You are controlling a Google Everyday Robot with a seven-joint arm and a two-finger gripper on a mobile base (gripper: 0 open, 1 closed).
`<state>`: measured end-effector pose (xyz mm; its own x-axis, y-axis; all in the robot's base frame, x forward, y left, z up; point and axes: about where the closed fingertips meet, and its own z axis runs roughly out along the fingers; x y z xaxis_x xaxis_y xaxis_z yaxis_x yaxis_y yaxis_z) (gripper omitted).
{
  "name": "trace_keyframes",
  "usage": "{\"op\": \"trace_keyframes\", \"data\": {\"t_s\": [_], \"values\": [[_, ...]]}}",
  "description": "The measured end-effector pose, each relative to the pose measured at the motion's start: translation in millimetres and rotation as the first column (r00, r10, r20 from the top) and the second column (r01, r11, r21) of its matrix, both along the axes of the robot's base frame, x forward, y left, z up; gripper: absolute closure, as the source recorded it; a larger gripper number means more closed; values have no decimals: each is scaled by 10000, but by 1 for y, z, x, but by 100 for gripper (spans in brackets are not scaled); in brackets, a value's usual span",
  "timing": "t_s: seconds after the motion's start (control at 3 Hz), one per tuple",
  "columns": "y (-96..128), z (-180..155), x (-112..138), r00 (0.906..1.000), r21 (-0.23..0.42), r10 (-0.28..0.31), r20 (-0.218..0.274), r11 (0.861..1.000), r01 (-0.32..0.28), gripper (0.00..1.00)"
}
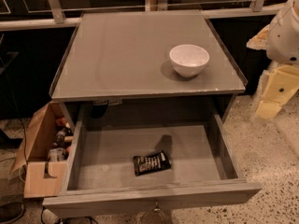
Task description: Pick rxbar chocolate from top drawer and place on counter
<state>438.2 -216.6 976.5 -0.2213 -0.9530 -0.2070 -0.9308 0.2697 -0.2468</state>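
Observation:
The rxbar chocolate [151,163], a flat black wrapper with white lettering, lies on the grey floor of the open top drawer [224,157], near the front and slightly left of middle. The grey counter [121,55] sits above the drawer. My arm comes in at the right edge of the view, and my gripper [267,109] hangs beside the counter's right side, outside the drawer and well away from the bar. Nothing shows in it.
A white bowl [189,59] stands on the counter's right front part. A tan cardboard box [39,164] with several items sits on the speckled floor left of the drawer. A railing and dark panels run behind the counter.

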Motion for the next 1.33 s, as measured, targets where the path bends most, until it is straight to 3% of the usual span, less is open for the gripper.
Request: {"op": "trace_keyframes", "data": {"t_s": [0.67,1.0,1.33], "values": [[11,-3,-1,9993,62,320,198,9995,-321,0],[34,-17,-1,9908,521,1303,368,9899,-1321,0],[63,-35,0,9693,947,2437,340,9647,-2459,0]]}}
